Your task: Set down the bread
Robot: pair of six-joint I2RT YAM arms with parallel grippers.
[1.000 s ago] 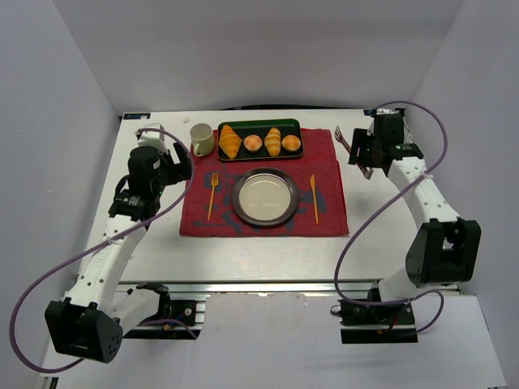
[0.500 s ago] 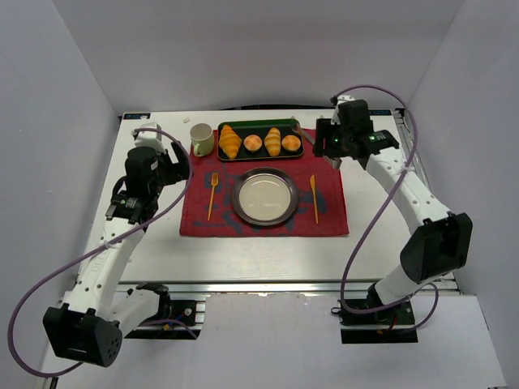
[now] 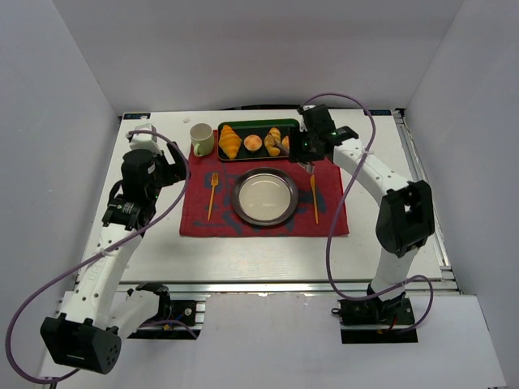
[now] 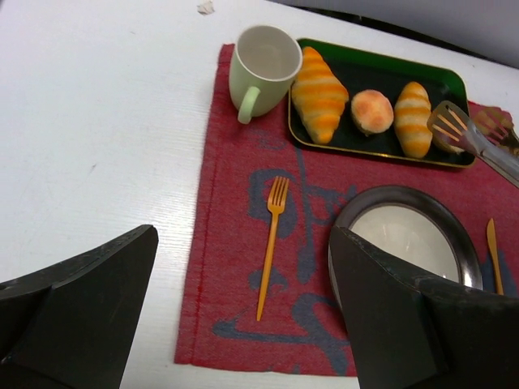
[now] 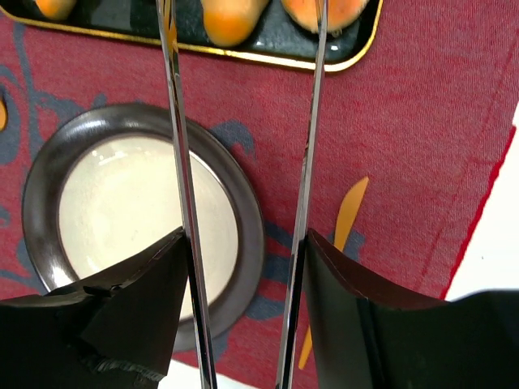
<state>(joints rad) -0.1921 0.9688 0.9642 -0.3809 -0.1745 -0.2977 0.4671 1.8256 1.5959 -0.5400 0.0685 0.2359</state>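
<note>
The one tray [image 4: 373,77] holds two croissant-shaped rolls, the bread [image 4: 413,118] and a larger croissant [image 4: 319,94], plus two round buns [image 4: 371,111]; near the tray are one cup [image 4: 261,61], one plate [image 4: 381,196], one fork [image 4: 270,243], one knife [image 3: 315,198] and one pair of tongs [image 4: 458,130].

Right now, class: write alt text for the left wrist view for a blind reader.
A green tray on a red mat holds a large croissant, a round bun and the slimmer bread, with metal tongs close beside the bread. A cup, orange fork and plate sit nearby; the left end effector is open.
</note>
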